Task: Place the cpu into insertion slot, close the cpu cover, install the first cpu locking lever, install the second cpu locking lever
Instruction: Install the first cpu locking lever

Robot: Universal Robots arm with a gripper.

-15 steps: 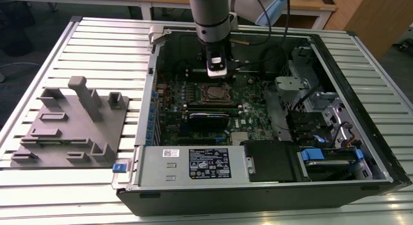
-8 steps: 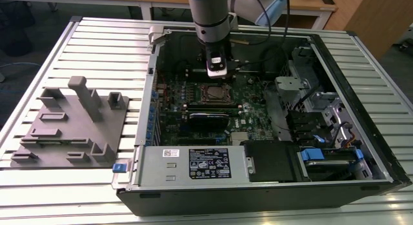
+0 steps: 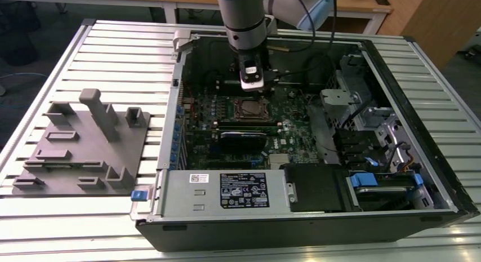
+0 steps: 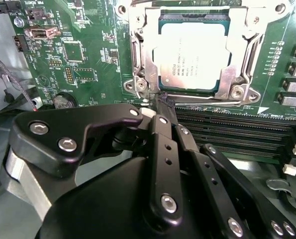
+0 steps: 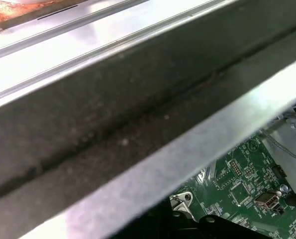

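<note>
Green circuit board (image 4: 88,55) forms the floor of the open computer case (image 3: 301,231), which lies open side up on a slatted metal table (image 3: 112,53).

Arm position: in the exterior view the arm reaches down into the case from its far edge. The gripper (image 3: 253,84) hangs just above the board, beside the far side of the insertion slot (image 3: 247,109).

Chip position: the cpu (image 4: 192,52) sits in the insertion slot with its dull silver top facing up. The cpu cover (image 4: 139,55) is down over it. The silver frame lies on the chip's edges, and the top shows through the cut-out centre.

Lever: a thin metal locking lever (image 4: 212,103) runs along the slot edge nearest the gripper, between the slot and the long black memory slots (image 4: 227,129).

Jaw state: in the second wrist view the two black fingers (image 4: 160,129) are drawn together. Their tips meet at the end of this lever, at a corner of the slot. It cannot be determined whether the wire is pinched between the tips.

Surroundings: in the first wrist view a grey metal rail (image 5: 138,124) crosses close to the camera, with a strip of the board beyond it. A grey moulded fixture plate (image 3: 83,149) rests on the table toward the exterior view's left of the case. A grey labelled box (image 3: 225,191) occupies the near edge of the case.
</note>
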